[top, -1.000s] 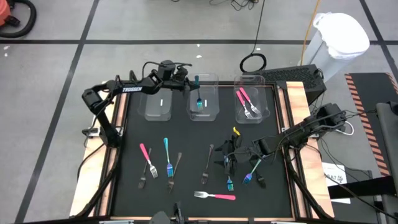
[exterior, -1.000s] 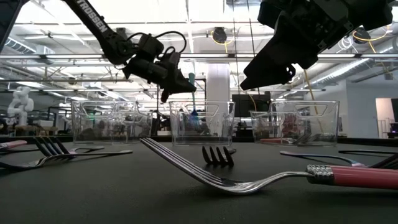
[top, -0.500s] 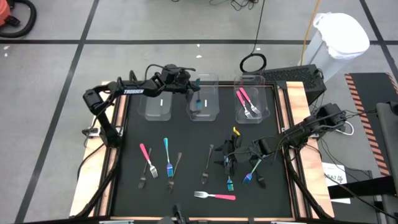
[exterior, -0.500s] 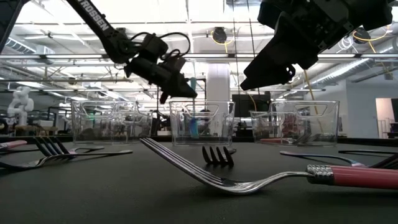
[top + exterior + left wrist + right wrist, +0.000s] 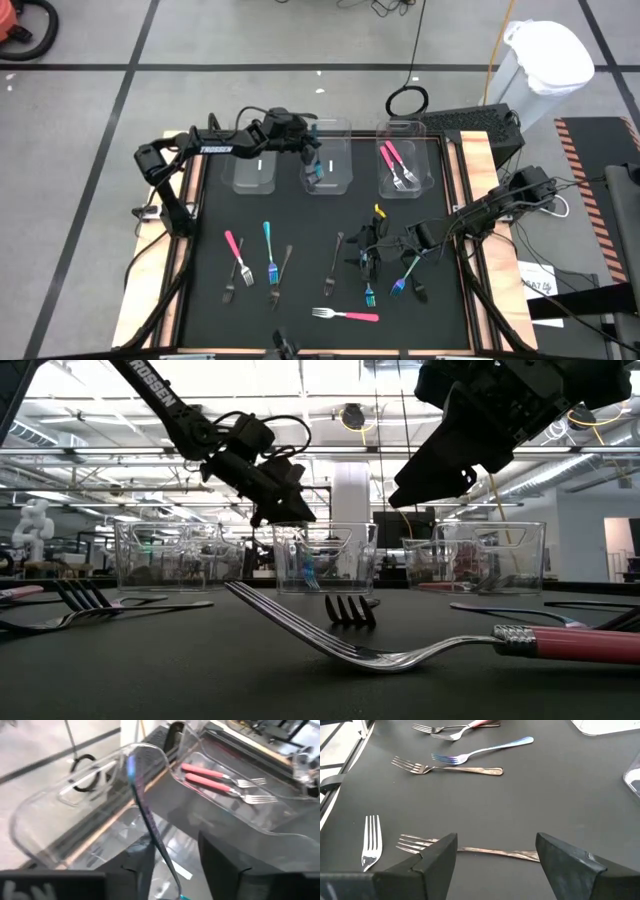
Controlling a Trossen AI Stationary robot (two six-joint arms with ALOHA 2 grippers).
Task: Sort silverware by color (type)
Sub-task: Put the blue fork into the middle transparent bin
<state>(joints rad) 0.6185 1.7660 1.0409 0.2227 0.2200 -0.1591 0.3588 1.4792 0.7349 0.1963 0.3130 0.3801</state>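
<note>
The left gripper (image 5: 312, 148) hangs over the middle clear bin (image 5: 328, 180), fingers parted, a blue-handled fork (image 5: 150, 820) standing loose between them and dropping into that bin. Beside the middle bin, the right-hand bin (image 5: 407, 185) holds two pink-handled forks (image 5: 397, 165). In front of the middle bin, the right gripper (image 5: 366, 250) hovers wide open and empty above a dark fork (image 5: 470, 849) on the black mat (image 5: 300, 235), other forks scattered nearby.

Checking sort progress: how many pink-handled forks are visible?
4. Two pink-handled forks lie in the right-hand bin, one on the mat's left, one near its front edge. The right gripper may hide others.
</note>
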